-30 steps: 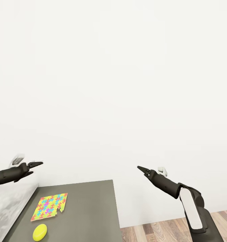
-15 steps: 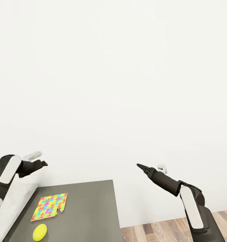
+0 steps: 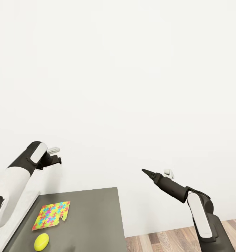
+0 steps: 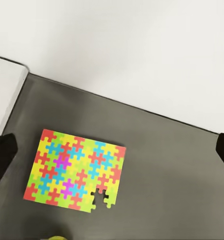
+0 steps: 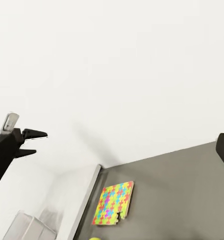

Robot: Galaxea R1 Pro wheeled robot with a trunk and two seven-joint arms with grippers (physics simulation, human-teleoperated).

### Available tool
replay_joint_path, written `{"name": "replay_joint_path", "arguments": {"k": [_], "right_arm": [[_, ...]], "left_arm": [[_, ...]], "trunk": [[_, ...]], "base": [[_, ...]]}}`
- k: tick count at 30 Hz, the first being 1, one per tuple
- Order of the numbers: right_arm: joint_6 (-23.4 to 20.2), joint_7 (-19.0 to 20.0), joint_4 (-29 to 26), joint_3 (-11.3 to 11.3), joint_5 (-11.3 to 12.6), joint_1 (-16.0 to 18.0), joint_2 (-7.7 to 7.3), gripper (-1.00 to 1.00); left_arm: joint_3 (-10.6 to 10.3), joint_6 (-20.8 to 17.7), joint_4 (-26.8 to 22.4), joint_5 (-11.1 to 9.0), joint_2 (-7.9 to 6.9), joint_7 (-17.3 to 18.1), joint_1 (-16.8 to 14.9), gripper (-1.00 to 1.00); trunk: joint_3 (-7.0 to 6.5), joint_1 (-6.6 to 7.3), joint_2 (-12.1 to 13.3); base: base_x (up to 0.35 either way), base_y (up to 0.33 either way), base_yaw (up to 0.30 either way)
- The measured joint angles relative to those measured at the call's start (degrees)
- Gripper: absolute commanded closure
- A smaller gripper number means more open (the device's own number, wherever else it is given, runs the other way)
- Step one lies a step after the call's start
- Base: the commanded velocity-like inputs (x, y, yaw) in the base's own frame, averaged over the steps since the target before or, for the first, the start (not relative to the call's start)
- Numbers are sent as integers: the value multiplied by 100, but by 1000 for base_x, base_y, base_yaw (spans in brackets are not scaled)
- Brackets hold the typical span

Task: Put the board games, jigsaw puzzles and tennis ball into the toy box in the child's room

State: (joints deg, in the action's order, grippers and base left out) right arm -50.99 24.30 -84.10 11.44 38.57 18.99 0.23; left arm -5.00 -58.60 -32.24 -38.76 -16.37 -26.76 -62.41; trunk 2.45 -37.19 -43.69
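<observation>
Head view: jigsaw puzzle [image 3: 51,215] flat on the dark table [image 3: 93,217], tennis ball [image 3: 41,241] just beside it.
Left gripper [image 3: 55,158] hangs above the puzzle, jaws spread, empty; right gripper [image 3: 146,172] off the table's side, can't tell its state. Expect a thin, light, floppy sheet that may split, so pinch an edge.

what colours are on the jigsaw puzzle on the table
The jigsaw puzzle is a patchwork of yellow, orange-red, light blue, green and magenta interlocking pieces, seen best in the left wrist view.
</observation>
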Motion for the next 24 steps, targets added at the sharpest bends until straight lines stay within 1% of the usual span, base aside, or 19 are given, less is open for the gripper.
{"name": "replay_joint_path", "arguments": {"k": [1,3,7,11,24], "right_arm": [[1,-1,-6,7,0,1,0,-100],[-1,1,-28,15,1,1,1,-100],[-7,-1,-98,21,6,1,1,-100],[-16,-6,-122,17,7,1,1,-100],[-29,-1,-131,17,16,2,-7,-100]], "left_arm": [[-9,3,71,190,32,-2,-81,-100],[-13,4,156,398,60,17,-197,-100],[-17,3,355,558,76,51,-323,-100],[-18,5,510,599,85,61,-370,-100],[5,29,706,608,117,63,-389,-100]], "trunk": [[0,0,0],[0,0,0],[12,0,1],[44,0,1],[164,0,0]], "base": [[0,0,0],[0,0,0],[0,0,0],[0,0,0],[0,0,0]]}}
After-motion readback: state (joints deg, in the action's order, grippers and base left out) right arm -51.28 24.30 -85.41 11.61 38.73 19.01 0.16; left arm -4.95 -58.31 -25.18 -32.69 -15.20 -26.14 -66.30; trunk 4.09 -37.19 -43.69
